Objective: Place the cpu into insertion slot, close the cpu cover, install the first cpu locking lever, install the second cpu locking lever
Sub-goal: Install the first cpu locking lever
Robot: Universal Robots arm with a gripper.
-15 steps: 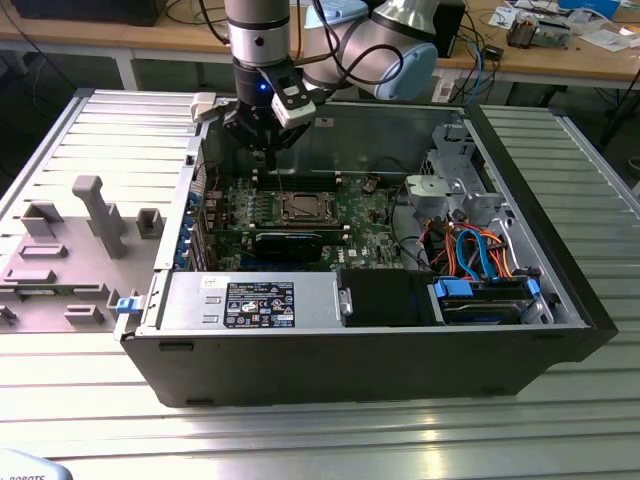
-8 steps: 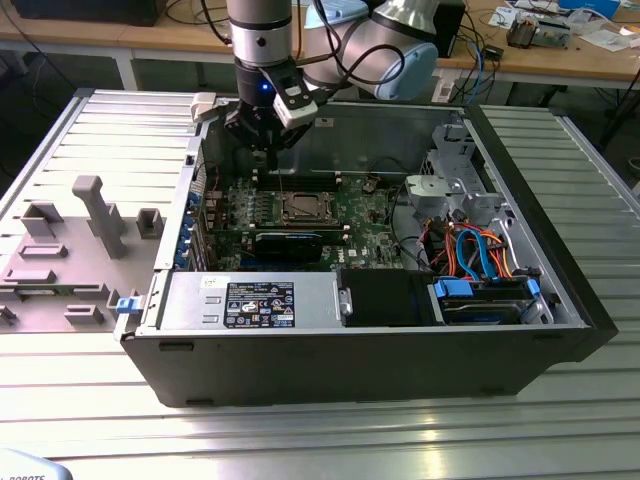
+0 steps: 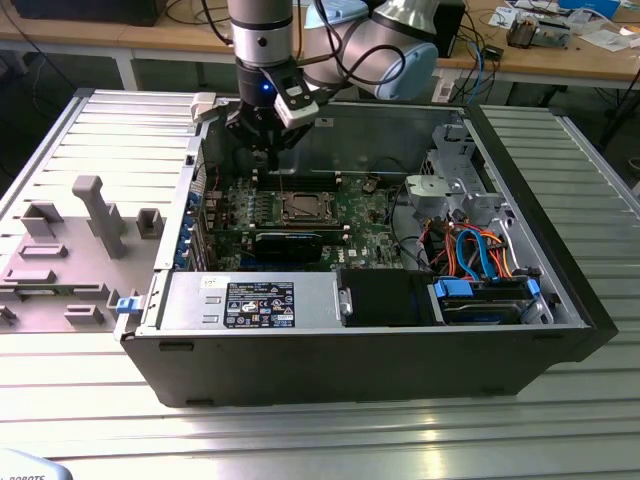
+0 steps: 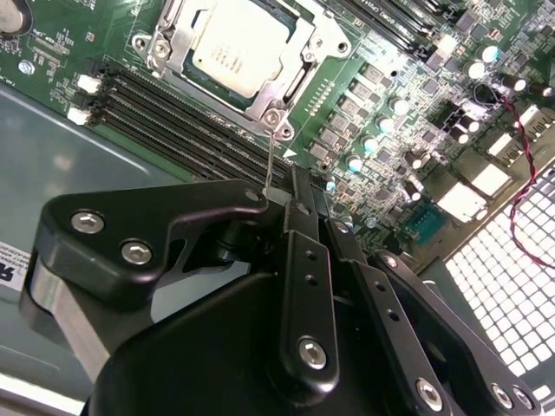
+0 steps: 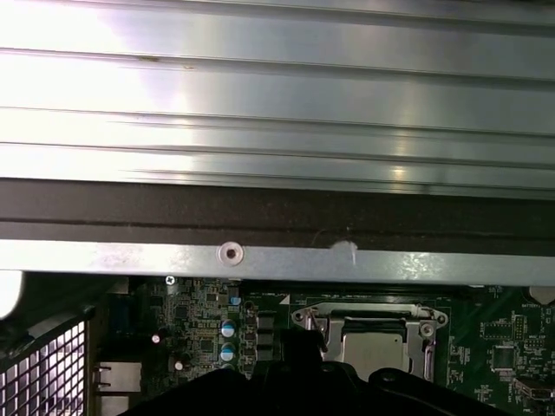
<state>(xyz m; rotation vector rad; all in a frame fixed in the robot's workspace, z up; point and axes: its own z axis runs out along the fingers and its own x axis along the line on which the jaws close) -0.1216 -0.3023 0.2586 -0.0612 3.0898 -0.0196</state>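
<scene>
– One lever in hand, is it? And where does the cpu [image 4: 236,48] sit?
– Flat in the insertion slot [image 3: 298,207] on the green board [image 4: 351,152], metal top up. The cpu cover [image 4: 305,54] lies down over it, so the chip shows through the window. The gripper [image 4: 290,186] has its fingers drawn together, and the free end of a thin locking lever [image 4: 270,152] meets their tips. I judge it pinched there, though the contact itself is hidden behind the black links.
– How would you do this step well?
– Swing the rod about its hinge rather than dragging it straight. It looks like thin wire that could bend or slip out. Keep the tips off the memory slots [image 4: 173,117] just beside that corner, and press down only once the rod lines up with its catch.
– Which way does it point?
– Its long axis runs from the socket corner nearest the memory slots out to the fingertips, raised off the board rather than lying along the socket's side. The chip is square, edges parallel to the cover's window, so it has no long axis of its own
</scene>
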